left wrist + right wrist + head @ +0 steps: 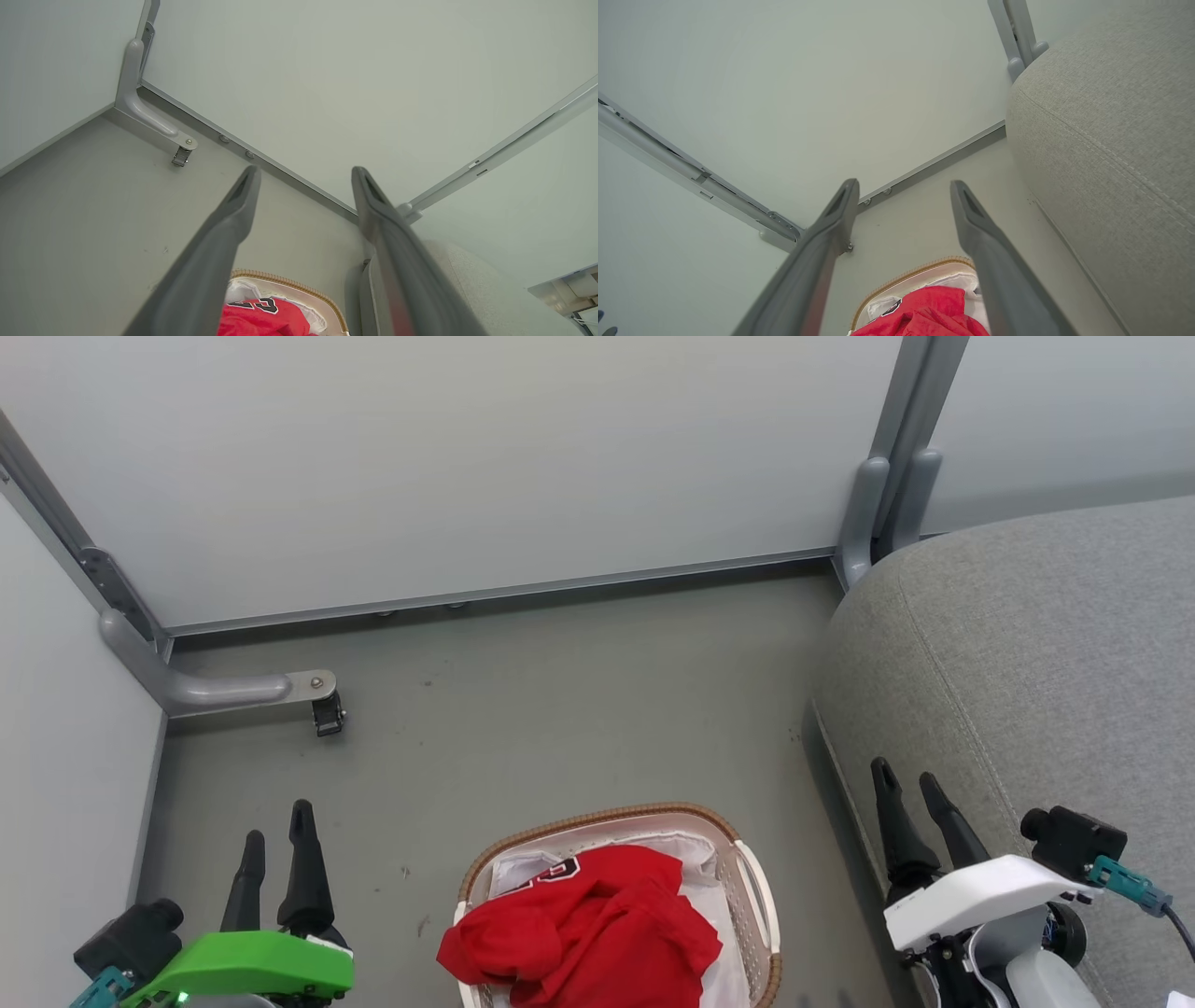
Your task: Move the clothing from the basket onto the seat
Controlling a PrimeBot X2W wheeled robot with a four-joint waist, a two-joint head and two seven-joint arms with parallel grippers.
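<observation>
The clothing (pixel 583 933) lies heaped in the basket (pixel 758 896), one red fold spilling over its left rim. The seat (pixel 1027 644) stands just right of the basket. The left gripper (pixel 277 823) and the right gripper (pixel 906 773) flank the basket, both spread wide and empty. A careless pinch might catch the white liner (pixel 698 855) or drag the basket along.
</observation>
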